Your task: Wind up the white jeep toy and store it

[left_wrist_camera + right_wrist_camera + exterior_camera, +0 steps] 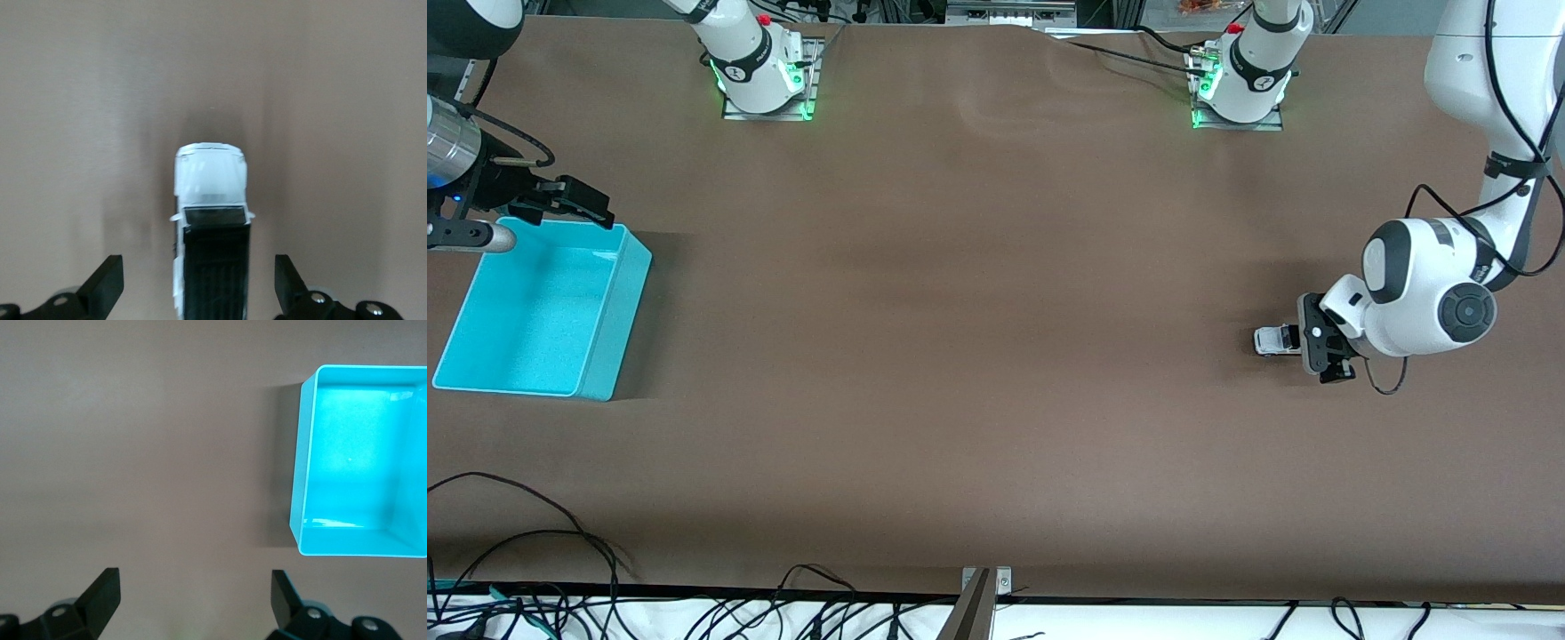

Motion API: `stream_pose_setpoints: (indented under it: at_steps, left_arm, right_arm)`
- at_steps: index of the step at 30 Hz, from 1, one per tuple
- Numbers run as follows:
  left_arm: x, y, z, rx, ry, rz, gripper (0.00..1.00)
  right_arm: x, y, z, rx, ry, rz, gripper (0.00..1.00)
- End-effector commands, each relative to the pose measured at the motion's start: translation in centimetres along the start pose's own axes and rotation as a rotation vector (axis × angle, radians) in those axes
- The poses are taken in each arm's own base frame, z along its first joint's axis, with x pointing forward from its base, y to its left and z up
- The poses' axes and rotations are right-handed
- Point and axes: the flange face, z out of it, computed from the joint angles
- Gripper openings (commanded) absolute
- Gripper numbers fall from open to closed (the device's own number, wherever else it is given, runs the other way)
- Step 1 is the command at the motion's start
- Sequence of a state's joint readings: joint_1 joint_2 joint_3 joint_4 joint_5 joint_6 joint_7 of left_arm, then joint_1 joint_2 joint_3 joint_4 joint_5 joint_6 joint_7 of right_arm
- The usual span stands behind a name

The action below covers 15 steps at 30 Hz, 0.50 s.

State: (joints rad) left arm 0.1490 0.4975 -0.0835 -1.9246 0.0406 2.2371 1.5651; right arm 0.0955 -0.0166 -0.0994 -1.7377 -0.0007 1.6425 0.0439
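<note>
At the right arm's end of the counter [996, 356] a turquoise bin [596, 356] sits close to the counter's edge, open side up, with nothing visible inside it. The right gripper [560, 203] hangs over the bin's rim on the side toward the robots' bases. In the right wrist view its two black fingertips [100, 590] stand wide apart with only bare brown counter between them, and the bin [303, 480] lies off to one side of them; this gripper has hold of nothing. The right arm waits there.

The broad middle of the counter is plain brown covering. Both arm bases [765, 67] stand along the edge farthest from the front camera, each with a green glow at its foot. Cables [534, 569] lie along the edge nearest to the front camera.

Toward the left arm's end of the counter the white jeep toy [1273, 340] rests on the counter surface, well apart from the bin. The left gripper [1325, 342] is low at the toy's black rear section. In the left wrist view the jeep [210, 187] lies lengthwise between the two fingertips [107, 283], white hood pointing away from the wrist, black roof nearest it. The fingers are spread wide and a clear gap shows on each side of the toy, so they straddle it without touching.

No writing or brand mark can be read on the toy, the bin or the arms.
</note>
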Motion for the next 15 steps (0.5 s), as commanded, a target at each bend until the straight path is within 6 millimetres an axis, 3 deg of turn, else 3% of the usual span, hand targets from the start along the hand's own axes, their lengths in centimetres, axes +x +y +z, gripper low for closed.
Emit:
stream_pose_setpoints:
  at_steps: [1,11,12,15]
  left_arm:
    - [0.0,1.2,0.9,0.013,-0.03,0.057,1.0]
    - [0.3,1.6,2.1,0.051,-0.052,0.089,0.99]
    - [0.3,1.7,2.3,0.059,-0.051,0.09,0.95]
    - [0.4,1.6,2.5,0.07,-0.05,0.107,0.64]
  right_arm:
    - [0.2,0.2,-0.4,0.011,0.003,0.002,1.0]
    - [0.2,0.2,-0.4,0.011,0.001,0.002,1.0]
    - [0.2,0.2,-0.4,0.011,0.001,0.002,1.0]
    - [0.2,0.2,-0.4,0.011,0.001,0.002,1.0]
